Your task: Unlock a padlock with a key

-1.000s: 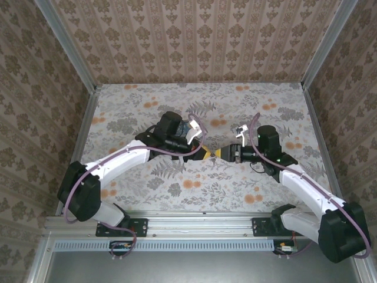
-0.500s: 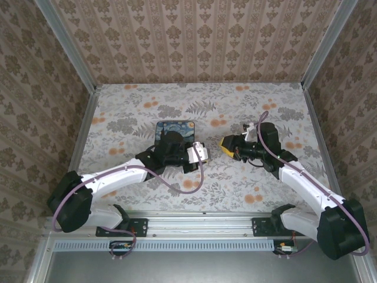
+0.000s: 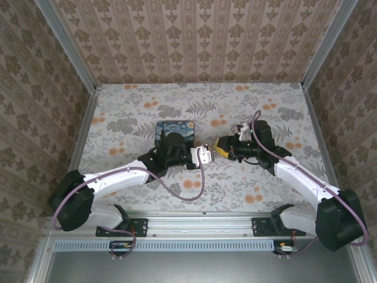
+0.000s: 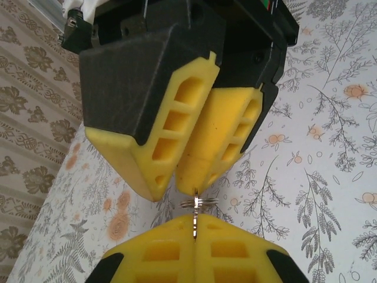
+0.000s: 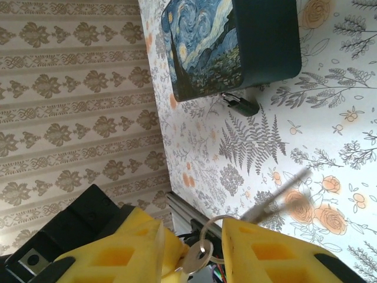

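Fingers of the left gripper [image 4: 194, 236] pinch the key [image 4: 195, 221], its ring [image 4: 198, 203] at their 12 o'clock. We see the right gripper [image 5: 191, 230] parted around that ring, and the padlock [image 5: 240, 105] at 6 o'clock of the box [image 5: 230, 41].

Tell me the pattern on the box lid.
The box lid bears a swirling blue starry-night painting, clearest in the right wrist view.

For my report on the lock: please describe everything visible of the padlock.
The padlock is tiny and dark, metal by its look, with a thin shiny shackle at one end. It lies flat on the table, right beside the box; contact between them is unclear. Whether it is locked is unclear. Nothing holds it.
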`<act>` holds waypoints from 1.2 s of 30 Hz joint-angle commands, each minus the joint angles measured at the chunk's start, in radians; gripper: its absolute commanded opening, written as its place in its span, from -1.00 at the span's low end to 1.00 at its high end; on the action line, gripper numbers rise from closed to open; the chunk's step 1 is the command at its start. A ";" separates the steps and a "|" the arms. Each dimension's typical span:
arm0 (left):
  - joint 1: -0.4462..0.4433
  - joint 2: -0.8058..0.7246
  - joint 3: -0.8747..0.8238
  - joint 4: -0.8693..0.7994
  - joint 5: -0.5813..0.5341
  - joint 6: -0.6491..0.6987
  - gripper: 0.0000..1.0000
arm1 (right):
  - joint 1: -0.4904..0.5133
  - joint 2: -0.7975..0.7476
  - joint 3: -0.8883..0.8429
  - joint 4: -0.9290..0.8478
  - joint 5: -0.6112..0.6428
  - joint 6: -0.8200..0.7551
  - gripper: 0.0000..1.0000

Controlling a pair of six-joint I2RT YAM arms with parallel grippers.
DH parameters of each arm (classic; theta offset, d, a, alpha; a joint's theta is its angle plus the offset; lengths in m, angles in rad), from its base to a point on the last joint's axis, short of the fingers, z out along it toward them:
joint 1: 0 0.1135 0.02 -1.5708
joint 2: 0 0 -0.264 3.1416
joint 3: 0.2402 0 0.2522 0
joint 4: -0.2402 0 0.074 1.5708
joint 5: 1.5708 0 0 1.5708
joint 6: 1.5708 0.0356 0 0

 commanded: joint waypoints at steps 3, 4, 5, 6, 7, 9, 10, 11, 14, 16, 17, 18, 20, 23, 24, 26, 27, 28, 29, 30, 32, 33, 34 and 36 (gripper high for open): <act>-0.008 -0.024 -0.023 0.049 0.000 0.019 -1.00 | 0.014 -0.028 -0.043 0.071 0.001 0.065 -0.50; -0.009 -0.024 -0.024 0.050 0.003 0.019 -1.00 | 0.015 -0.030 -0.046 0.075 0.004 0.068 -0.51; -0.009 -0.026 -0.026 0.053 0.006 0.018 -1.00 | 0.017 -0.030 -0.048 0.076 0.005 0.069 -0.51; -0.008 -0.027 -0.026 0.057 0.008 0.016 -1.00 | 0.017 -0.030 -0.049 0.075 0.007 0.071 -0.50; -0.009 -0.029 -0.029 0.062 0.008 0.014 -1.00 | 0.017 -0.030 -0.051 0.076 0.008 0.070 -0.50; -0.009 -0.032 -0.033 0.068 0.006 0.013 -1.00 | 0.017 -0.028 -0.055 0.079 0.008 0.073 -0.48; -0.009 -0.034 -0.033 0.070 0.005 0.011 -1.00 | 0.017 -0.027 -0.056 0.084 0.008 0.076 -0.48; -0.009 -0.034 -0.035 0.073 0.006 0.010 -1.00 | 0.017 -0.025 -0.059 0.090 0.008 0.080 -0.48; -0.010 -0.034 -0.050 0.105 0.001 0.004 -1.00 | 0.020 -0.019 -0.068 0.125 0.003 0.109 -0.50; -0.009 -0.034 -0.059 0.126 -0.001 0.001 -1.00 | 0.024 -0.016 -0.077 0.159 0.002 0.135 -0.53; -0.010 -0.032 -0.060 0.128 0.001 0.000 -1.00 | 0.026 -0.015 -0.080 0.173 0.001 0.146 -0.53; -0.010 -0.029 -0.061 0.129 0.002 0.001 -1.00 | 0.029 -0.013 -0.084 0.193 -0.002 0.156 -0.54; -0.009 -0.023 -0.063 0.139 -0.002 0.003 -1.00 | 0.039 -0.013 -0.093 0.229 -0.006 0.177 -0.57; -0.002 -0.018 -0.067 0.152 -0.007 0.004 -1.00 | 0.051 -0.018 -0.098 0.236 -0.011 0.183 -0.62; 0.004 -0.018 -0.070 0.158 -0.003 0.001 -1.00 | 0.052 -0.020 -0.101 0.236 -0.011 0.186 -0.62; 0.013 -0.020 -0.075 0.172 0.008 -0.010 -1.00 | 0.053 -0.025 -0.106 0.230 -0.009 0.187 -0.61; 0.014 -0.021 -0.076 0.180 0.014 -0.012 -1.00 | 0.052 -0.026 -0.108 0.230 -0.010 0.185 -0.60; 0.014 -0.021 -0.076 0.183 0.016 -0.014 -1.00 | 0.052 -0.025 -0.108 0.233 -0.009 0.185 -0.60; 0.015 -0.021 -0.076 0.183 0.021 -0.015 -1.00 | 0.052 -0.023 -0.109 0.237 -0.008 0.184 -0.64; 0.015 -0.021 -0.076 0.182 0.026 -0.015 -1.00 | 0.053 -0.021 -0.108 0.238 -0.006 0.183 -0.68; 0.014 -0.023 -0.075 0.175 0.028 -0.015 -1.00 | 0.053 -0.019 -0.109 0.238 0.002 0.180 -0.76; 0.015 -0.024 -0.076 0.168 0.029 -0.016 -1.00 | 0.052 -0.018 -0.111 0.242 0.002 0.180 -0.80; 0.016 -0.025 -0.076 0.164 0.031 -0.017 -1.00 | 0.053 -0.017 -0.112 0.247 0.003 0.182 -0.84; 0.018 -0.022 -0.079 0.167 0.016 -0.032 -1.00 | 0.053 -0.018 -0.117 0.263 0.002 0.187 -0.93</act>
